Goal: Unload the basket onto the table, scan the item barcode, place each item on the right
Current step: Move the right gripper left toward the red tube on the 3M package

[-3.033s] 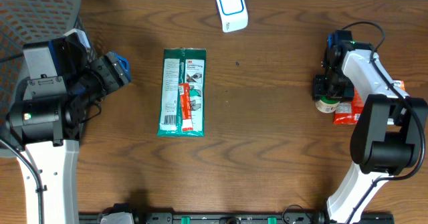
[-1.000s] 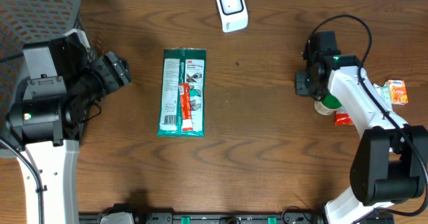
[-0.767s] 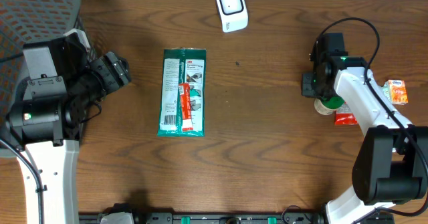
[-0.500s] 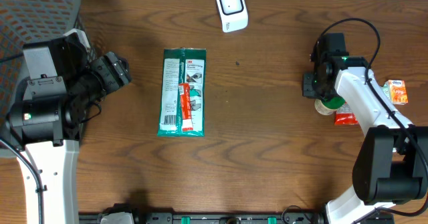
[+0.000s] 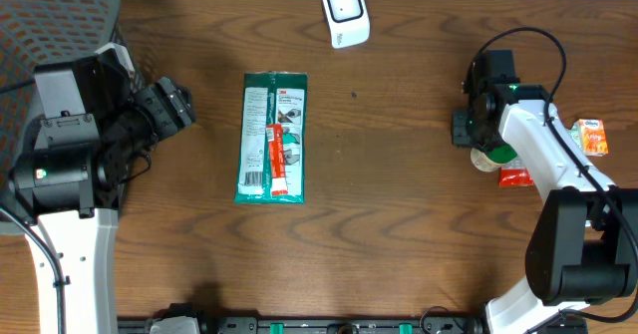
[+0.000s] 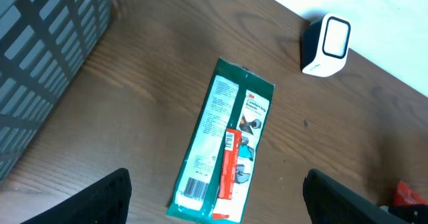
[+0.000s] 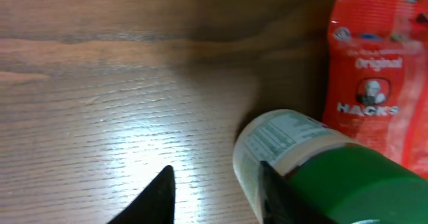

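Note:
A green-lidded jar (image 5: 489, 156) stands at the right of the table, partly over a red Hacks packet (image 5: 514, 176). My right gripper (image 5: 480, 140) hangs just above and left of the jar. In the right wrist view its fingers (image 7: 160, 196) are parted over bare wood, and the right-hand finger sits against the side of the jar (image 7: 301, 150). A flat green package (image 5: 271, 137) with a barcode lies at centre left. My left gripper (image 6: 217, 187) is open and held high to the left of the package (image 6: 227, 147). The white scanner (image 5: 345, 13) stands at the back edge.
A small orange box (image 5: 595, 137) lies at the far right beyond the right arm. A grey mesh basket (image 5: 50, 20) fills the back left corner, beside the left arm. The scanner (image 6: 326, 45) and red packet (image 7: 374, 83) also show in the wrist views.
My right gripper has shifted a little to the left, away from the jar, and its fingers have spread wider. The left arm, the package and the jar have stayed put.

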You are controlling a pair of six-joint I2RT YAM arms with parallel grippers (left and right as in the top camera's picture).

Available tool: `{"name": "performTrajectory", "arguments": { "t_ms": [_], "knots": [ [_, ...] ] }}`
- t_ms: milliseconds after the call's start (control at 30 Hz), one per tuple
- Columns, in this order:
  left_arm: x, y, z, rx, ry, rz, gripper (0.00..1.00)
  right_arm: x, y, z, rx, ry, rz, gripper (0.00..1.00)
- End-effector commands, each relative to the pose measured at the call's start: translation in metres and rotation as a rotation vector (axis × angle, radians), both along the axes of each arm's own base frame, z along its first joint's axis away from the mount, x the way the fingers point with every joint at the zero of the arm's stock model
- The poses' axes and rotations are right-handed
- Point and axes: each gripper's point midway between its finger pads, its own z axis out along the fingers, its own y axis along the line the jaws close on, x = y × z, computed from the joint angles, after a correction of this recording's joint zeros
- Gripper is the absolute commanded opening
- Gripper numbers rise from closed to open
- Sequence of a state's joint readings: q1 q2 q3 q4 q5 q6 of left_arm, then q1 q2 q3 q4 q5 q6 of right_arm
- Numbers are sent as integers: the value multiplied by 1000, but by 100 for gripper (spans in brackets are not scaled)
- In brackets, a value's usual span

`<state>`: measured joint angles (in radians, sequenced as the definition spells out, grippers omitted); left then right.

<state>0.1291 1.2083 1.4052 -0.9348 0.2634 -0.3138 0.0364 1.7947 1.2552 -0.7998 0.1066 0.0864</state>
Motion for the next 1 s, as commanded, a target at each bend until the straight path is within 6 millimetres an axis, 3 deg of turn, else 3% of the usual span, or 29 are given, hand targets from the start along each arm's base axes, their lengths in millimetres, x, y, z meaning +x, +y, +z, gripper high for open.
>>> {"name": "performTrajectory", "arguments": {
  "t_ms": [0,133,300,600,833,967],
  "knots": [
    [0,1,2,2,-5,-2,82,-1,3,-5,30,9,7,39],
    [0,1,2,2,-5,-2,82,2,13,-4,83,-4,21,52],
    [0,1,2,2,-5,-2,82,10,40,-1,231,-37,62,99],
    [0,1,2,2,-5,-2,83,15,102,22,583,-80,176,99],
    [0,1,2,2,-5,-2,82,14,124,27,636,-71,166,98],
    [0,1,2,2,-5,-2,82,11,145,28,644,-64,188,87]
  ]
}}
